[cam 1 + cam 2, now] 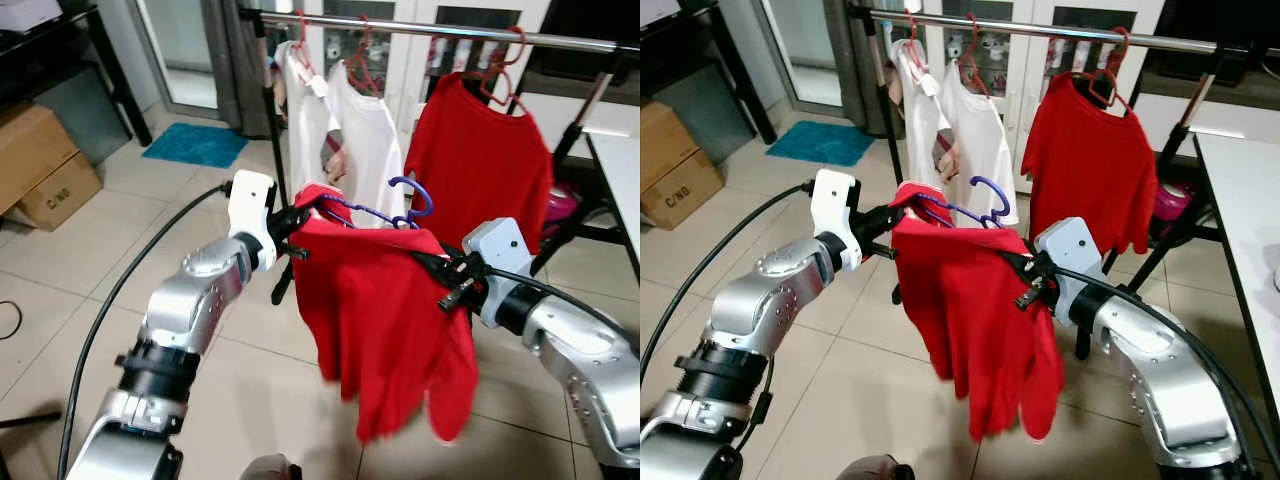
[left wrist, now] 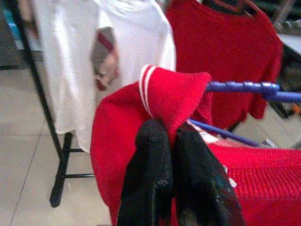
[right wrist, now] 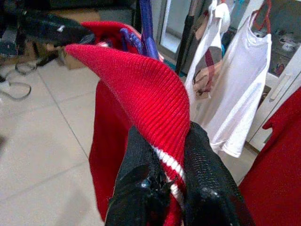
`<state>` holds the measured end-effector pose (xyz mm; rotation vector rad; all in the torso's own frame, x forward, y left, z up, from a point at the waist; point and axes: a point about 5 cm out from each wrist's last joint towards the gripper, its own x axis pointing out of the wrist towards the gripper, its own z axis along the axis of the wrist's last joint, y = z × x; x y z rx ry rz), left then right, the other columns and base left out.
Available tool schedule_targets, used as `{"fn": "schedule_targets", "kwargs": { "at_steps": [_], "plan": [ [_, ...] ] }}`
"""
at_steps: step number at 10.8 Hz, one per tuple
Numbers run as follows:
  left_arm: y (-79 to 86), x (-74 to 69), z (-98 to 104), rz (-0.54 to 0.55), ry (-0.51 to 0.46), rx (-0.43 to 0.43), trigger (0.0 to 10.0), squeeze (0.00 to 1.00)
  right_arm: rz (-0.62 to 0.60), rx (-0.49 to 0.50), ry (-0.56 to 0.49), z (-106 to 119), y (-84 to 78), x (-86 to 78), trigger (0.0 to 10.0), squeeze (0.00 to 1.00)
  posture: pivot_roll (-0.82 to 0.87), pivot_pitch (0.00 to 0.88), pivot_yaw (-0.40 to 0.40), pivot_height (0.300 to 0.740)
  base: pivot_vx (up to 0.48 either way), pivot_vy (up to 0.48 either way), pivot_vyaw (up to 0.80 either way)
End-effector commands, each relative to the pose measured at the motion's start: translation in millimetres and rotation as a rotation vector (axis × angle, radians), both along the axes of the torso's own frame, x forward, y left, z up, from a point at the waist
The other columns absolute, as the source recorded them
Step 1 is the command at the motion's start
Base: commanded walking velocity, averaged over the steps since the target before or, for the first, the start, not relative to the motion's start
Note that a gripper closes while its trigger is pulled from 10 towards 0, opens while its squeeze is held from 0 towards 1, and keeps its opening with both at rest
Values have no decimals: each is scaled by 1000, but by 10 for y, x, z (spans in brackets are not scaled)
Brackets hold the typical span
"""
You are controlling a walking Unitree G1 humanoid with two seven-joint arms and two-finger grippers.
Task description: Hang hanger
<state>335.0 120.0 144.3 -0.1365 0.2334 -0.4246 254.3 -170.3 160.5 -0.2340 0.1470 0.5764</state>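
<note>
A: Presently, head views: status?

B: The purple hanger point(image 1: 385, 212), carrying a red sweater point(image 1: 385, 320), is held in the air between both arms, below and short of the clothes rail point(image 1: 440, 30). Its hook is not over the rail. Judged: lifting and hooking remain.

A: Left wrist view?

B: The left gripper point(image 2: 171, 141) has its fingers pressed together on the sweater's striped shoulder edge; the hanger's bar runs just beyond the fingertips.

A: Right wrist view?

B: The right gripper point(image 3: 164, 155) is clamped on the other shoulder, knit pinched between both fingers. The hanger rises past the fabric, apart from the fingers.
</note>
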Motion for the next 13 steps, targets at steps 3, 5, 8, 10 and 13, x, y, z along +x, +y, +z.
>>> {"fn": "schedule_targets", "kwargs": {
  "at_steps": [3,5,8,10,13],
  "plan": [
    [851,-22,-151,387,46,210,0,0,-239,-114,-113,169,-459,43,0,0,74,12,69,740,0,0,0],
    [756,15,-67,294,-27,333,0,0,-214,-153,-136,181,-391,71,0,0,72,8,68,740,0,0,0],
    [710,309,463,203,-255,512,0,0,175,-443,142,-265,-174,-191,0,0,73,16,64,740,0,0,0],
    [606,390,757,34,-358,683,0,0,192,-551,343,-378,-330,-262,0,0,74,20,63,740,0,0,0],
    [432,346,548,-159,-330,901,0,0,124,-551,399,-275,-344,-187,0,0,73,28,54,740,0,0,0]
  ]
}}
